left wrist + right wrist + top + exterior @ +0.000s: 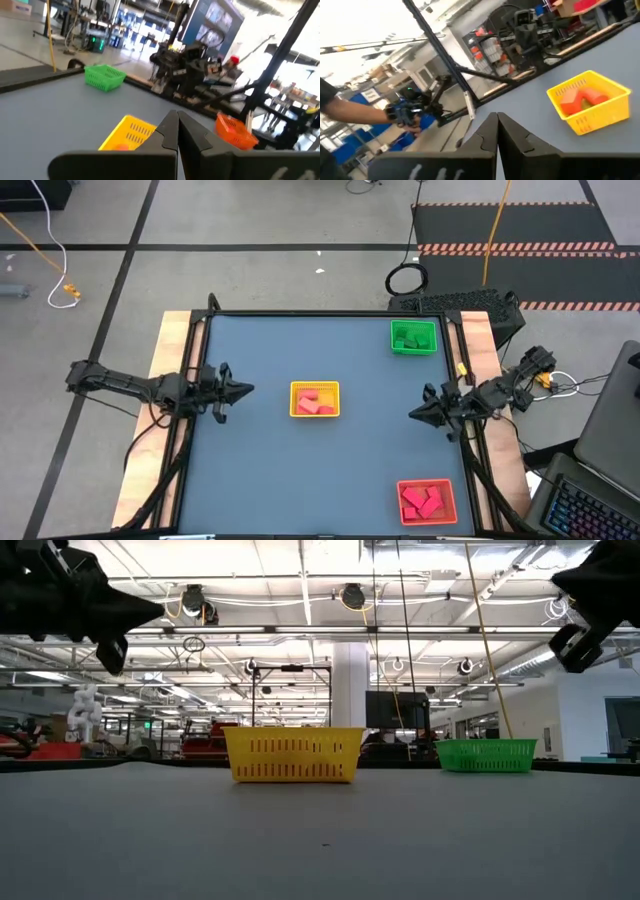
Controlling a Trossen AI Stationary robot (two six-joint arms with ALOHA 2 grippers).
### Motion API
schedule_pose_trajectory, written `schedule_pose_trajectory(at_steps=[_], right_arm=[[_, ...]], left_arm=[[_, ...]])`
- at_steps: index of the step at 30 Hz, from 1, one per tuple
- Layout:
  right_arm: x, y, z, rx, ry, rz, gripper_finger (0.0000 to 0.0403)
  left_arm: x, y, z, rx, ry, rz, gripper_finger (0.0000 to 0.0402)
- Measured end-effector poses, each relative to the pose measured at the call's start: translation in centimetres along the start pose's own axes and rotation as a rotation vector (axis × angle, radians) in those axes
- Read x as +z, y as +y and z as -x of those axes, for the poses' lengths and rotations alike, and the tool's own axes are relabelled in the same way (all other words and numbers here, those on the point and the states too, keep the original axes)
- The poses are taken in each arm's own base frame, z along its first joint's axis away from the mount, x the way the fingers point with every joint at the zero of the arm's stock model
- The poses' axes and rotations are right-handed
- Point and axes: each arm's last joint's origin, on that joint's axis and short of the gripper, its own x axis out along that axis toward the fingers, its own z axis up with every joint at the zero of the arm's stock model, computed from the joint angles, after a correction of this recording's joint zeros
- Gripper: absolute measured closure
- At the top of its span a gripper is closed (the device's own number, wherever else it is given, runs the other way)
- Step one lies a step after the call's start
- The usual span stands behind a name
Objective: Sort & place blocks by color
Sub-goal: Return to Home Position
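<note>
Sitting inside three trays, every block in view is off the bare surface. The red and orange-red blocks lie in the yellow tray at the middle of the surface. The green blocks fill the green tray in the far right corner. A heap of red blocks lies in the orange tray in the near right corner. The three trays stand well apart from one another. In the low view the yellow and green trays stand upright and level on the surface, and their walls hide the blocks.

The left end effector hangs over the left part of the surface, level with the yellow tray and pointing toward it, clear of its rim. Its fingers are clenched tip to tip and grasp nothing. The right end effector hangs over the right part of the surface, between the green tray and the orange tray and apart from both, pointing inward toward the yellow tray. Its fingers are likewise pressed together and empty. In the low view both arms show high in the upper corners, well above the surface.
</note>
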Motion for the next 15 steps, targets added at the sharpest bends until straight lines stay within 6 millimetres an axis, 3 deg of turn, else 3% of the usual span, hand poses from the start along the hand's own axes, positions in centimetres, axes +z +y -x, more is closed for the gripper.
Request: schedule_pose_trajectory(at_steps=[15], right_arm=[[0.8, -1.5, -0.5, 0.029, 0.016, 0.062, 0.0403]], left_arm=[[0.3, 0.6, -0.1, -0.012, -0.008, 0.004, 0.0402]])
